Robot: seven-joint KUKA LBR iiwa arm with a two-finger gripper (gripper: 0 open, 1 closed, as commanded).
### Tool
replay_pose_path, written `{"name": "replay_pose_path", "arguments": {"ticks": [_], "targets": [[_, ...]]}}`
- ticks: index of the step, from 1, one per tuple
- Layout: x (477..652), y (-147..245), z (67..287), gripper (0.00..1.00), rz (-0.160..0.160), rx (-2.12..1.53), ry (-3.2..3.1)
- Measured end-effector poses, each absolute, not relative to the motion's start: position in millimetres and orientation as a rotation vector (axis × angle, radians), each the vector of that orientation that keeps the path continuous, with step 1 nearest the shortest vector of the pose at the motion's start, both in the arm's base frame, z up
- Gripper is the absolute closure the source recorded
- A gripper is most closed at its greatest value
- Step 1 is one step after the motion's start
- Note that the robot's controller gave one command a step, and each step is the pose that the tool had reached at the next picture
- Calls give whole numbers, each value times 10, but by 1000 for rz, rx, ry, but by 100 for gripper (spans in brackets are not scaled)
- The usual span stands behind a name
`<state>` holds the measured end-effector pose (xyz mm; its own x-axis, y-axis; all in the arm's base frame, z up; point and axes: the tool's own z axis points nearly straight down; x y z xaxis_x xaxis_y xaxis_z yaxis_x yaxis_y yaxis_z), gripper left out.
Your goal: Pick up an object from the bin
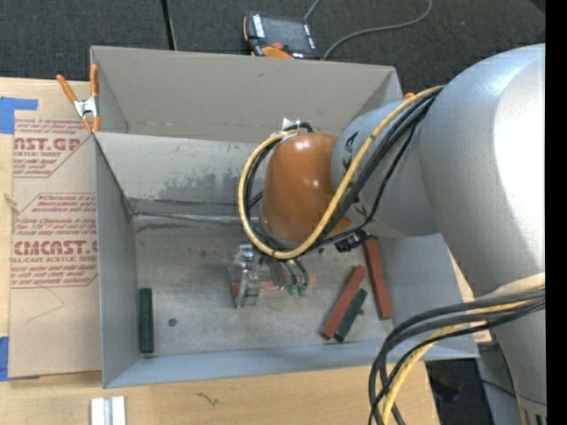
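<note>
Several coloured sticks (344, 301) lie in the bin (115, 264).

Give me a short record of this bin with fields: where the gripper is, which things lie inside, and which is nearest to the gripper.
bin: grey metal bin
gripper: gripper low over the floor's middle, below the orange wrist cover
left side: lone dark green bar, flat beside the left wall
right side: long red-brown bar; slanted red-brown bar with a second dark green bar alongside
nearest: slanted red-brown bar

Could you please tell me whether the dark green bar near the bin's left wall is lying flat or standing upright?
Lying flat: the dark green bar shows its full length along the bin floor.
</note>
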<state>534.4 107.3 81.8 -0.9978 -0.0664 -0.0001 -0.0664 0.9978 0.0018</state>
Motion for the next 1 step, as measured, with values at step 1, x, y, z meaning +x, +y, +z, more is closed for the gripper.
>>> {"name": "replay_pose_path", "arguments": {"ticks": [1], "targets": [[5155, 956, 2275, 100, 4, -25, 3133]]}}
